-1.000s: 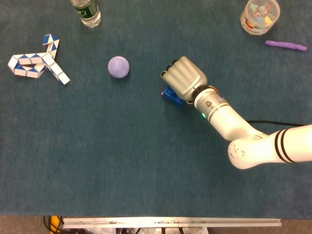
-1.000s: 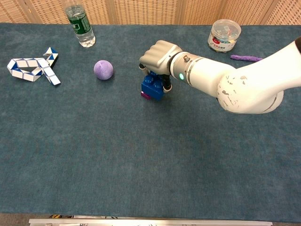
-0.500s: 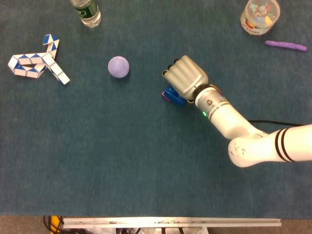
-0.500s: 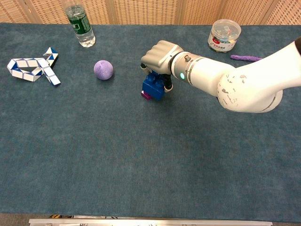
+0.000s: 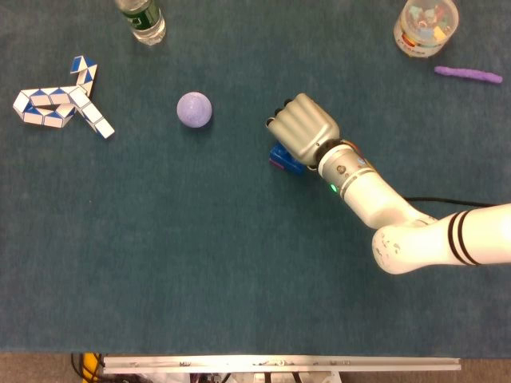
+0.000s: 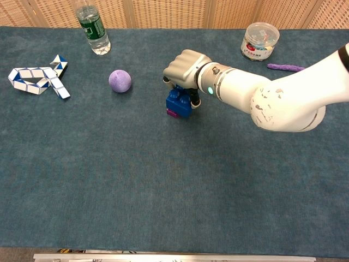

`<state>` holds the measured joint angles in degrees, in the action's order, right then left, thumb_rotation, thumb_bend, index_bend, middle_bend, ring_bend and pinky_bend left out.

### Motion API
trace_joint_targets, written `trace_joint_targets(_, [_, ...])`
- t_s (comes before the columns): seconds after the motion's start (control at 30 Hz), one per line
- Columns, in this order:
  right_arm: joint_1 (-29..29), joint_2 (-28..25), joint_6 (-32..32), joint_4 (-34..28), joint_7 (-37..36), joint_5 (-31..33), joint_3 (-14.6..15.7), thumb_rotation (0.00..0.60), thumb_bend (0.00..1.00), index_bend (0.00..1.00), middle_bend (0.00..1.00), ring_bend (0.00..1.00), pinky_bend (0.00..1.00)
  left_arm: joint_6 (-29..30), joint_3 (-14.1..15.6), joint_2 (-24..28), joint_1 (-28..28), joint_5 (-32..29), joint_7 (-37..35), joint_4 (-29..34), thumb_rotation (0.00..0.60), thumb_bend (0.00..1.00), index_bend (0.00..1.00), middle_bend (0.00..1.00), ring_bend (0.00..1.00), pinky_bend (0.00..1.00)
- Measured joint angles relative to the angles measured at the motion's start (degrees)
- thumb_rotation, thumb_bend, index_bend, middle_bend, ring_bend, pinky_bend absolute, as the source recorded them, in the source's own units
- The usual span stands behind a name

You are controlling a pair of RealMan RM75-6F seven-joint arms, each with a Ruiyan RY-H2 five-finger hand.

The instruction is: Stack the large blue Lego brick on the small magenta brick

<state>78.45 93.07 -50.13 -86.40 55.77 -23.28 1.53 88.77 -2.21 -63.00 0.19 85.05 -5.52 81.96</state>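
The large blue Lego brick stands on the small magenta brick, of which only a sliver shows at the stack's lower left. In the head view the blue brick peeks out under the hand, with a magenta edge beside it. My right hand sits on top of the blue brick with its fingers curled down around it. Whether the fingers still squeeze the brick is hidden by the hand's back. My left hand is not in either view.
A lilac ball lies left of the stack. A blue-and-white twist puzzle is at the far left, a green-labelled bottle at the back left. A clear jar and a purple stick sit at the back right.
The right hand and the blue brick have hardly moved. Other objects have not moved.
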Motion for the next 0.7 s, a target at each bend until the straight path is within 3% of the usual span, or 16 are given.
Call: trace_joint_targets(0.7, [-0.8,1.0,0.6,1.5,0.6,-1.1,0.9,0.6,0.13,0.42,0.43,0.33,0.47,-0.3,0.0,-0.2,-0.1,0.0,0.3,0.0,0.6,0.21,0.23,0.2,0.19,0.15])
